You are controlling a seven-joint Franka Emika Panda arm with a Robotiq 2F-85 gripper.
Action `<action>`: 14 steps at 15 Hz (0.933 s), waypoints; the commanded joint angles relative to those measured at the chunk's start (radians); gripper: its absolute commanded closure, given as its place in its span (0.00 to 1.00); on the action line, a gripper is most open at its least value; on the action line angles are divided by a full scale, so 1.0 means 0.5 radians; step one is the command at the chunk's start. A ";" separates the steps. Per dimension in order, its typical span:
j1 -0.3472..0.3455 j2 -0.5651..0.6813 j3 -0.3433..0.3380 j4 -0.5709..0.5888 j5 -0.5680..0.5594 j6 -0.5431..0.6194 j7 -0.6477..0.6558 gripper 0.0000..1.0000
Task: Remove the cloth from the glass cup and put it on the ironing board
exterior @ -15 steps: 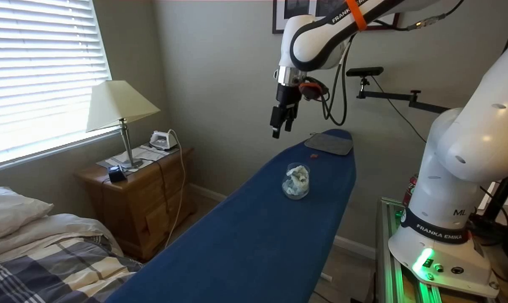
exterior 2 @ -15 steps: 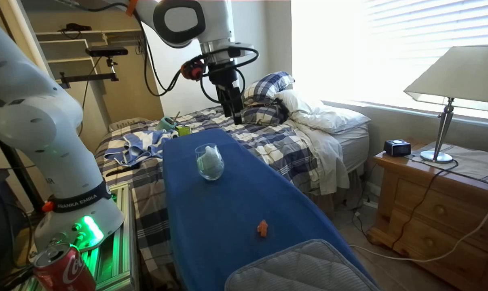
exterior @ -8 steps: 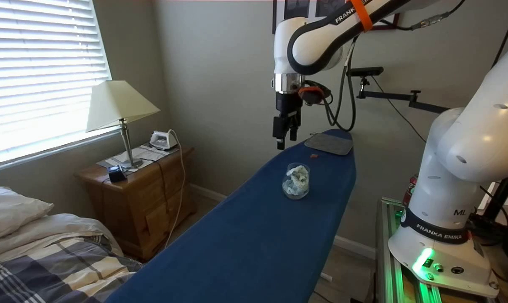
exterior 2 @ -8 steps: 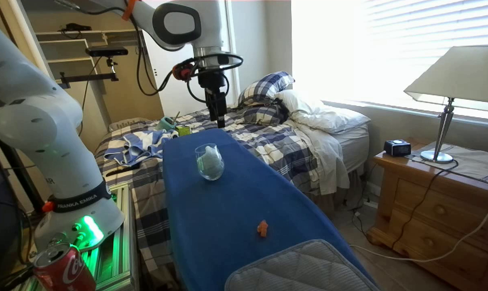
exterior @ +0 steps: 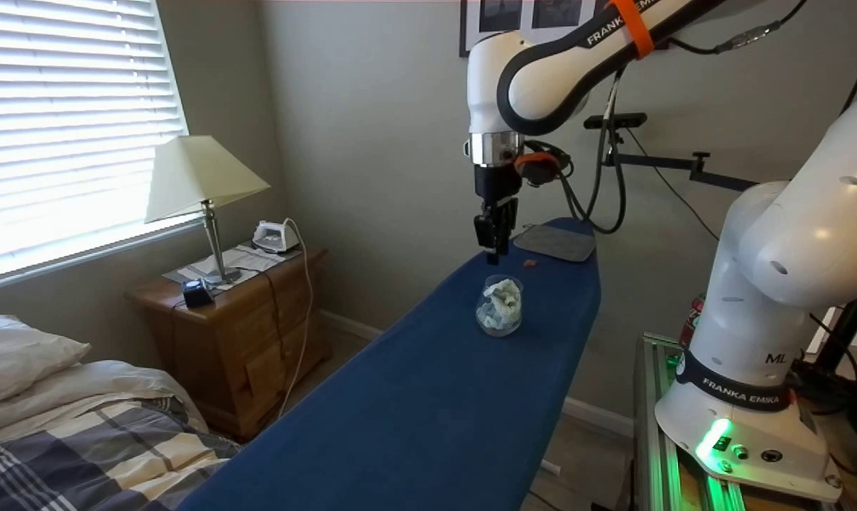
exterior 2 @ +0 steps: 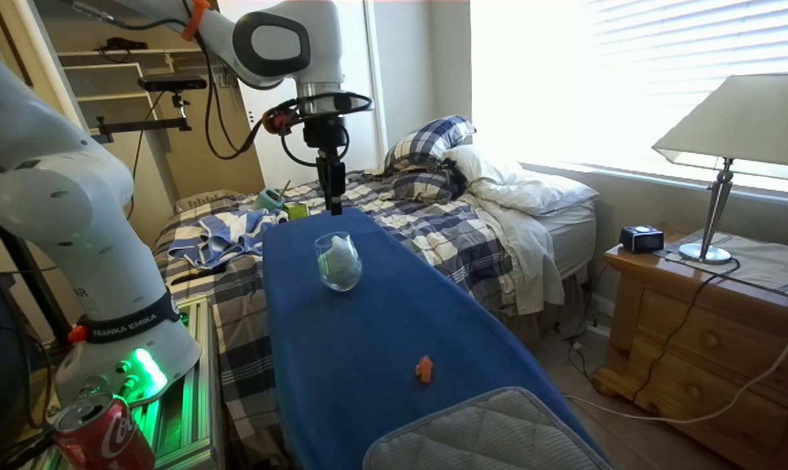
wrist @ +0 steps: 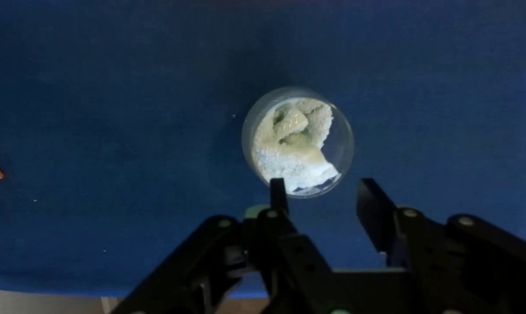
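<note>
A pale, crumpled cloth is stuffed inside the clear glass cup, its top folds just within the rim. The cup stands upright on the blue ironing board and shows in both exterior views, with the cloth visible through its wall. My gripper points down above the cup, apart from it. In the wrist view the gripper has a clear gap between its fingers, partly narrowed, with nothing held. One finger overlaps the near rim in that picture.
A small orange object and a grey quilted pad lie on the board. Beside it is a bed with a striped towel. A nightstand carries a lamp and an iron.
My gripper has come down, turned more upright and moved closer over the cup. Its fingers have drawn nearer to each other. Cup and cloth have stayed in place.
</note>
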 commanded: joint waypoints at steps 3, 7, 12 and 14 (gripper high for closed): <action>0.009 -0.126 -0.007 -0.182 -0.132 0.108 -0.103 0.94; 0.018 -0.134 -0.016 -0.252 -0.206 0.238 -0.205 0.98; 0.036 -0.106 -0.048 -0.296 -0.193 0.374 -0.343 0.93; 0.042 -0.099 -0.059 -0.306 -0.186 0.406 -0.397 0.95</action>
